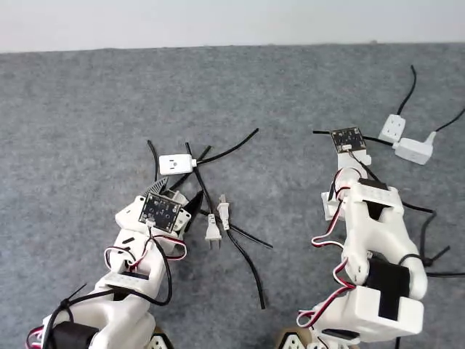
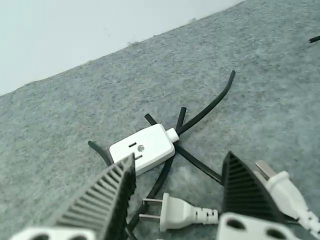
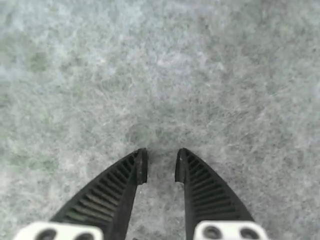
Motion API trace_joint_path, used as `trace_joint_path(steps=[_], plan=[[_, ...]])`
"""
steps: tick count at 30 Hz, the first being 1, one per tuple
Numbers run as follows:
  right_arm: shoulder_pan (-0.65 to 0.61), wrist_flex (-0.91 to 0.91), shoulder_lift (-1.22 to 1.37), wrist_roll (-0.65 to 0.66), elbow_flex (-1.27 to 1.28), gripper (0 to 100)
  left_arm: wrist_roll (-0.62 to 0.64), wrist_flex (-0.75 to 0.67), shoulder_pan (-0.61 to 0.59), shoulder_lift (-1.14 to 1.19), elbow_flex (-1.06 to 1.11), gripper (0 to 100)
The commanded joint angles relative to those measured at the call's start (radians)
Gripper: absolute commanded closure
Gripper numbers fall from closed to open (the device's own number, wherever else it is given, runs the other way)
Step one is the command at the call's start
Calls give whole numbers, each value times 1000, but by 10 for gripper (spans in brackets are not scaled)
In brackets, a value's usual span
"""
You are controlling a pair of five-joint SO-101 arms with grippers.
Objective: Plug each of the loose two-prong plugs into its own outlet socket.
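Observation:
A white outlet socket [image 1: 176,163] with a short black cord lies on the grey carpet, also seen as the socket [image 2: 142,147] just beyond my left gripper [image 2: 180,156]. That gripper [image 1: 182,190] is open, hovering low with nothing between its fingers. Two loose white two-prong plugs lie side by side near it: one plug [image 1: 212,230] [image 2: 177,212] and the other plug [image 1: 224,211] [image 2: 282,192]. My right gripper [image 3: 161,152] points straight down at bare carpet, narrowly open and holding nothing. The right arm [image 1: 367,211] stands at the right of the table.
Black cords [image 1: 243,254] cross and trail around the socket and the plugs. At the far right lie two more white pieces, a socket block [image 1: 392,127] and a white body [image 1: 414,150], each with a black cord. A pale wall [image 1: 232,22] runs along the back.

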Motion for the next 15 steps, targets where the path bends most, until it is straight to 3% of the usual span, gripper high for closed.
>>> trace_joint_path(steps=[1,15], plan=[[-18,4,-15,-3,11,890,5,-25,3,-15,-5,731],[-56,5,-15,-3,12,890,6,-25,8,-15,-5,731]])
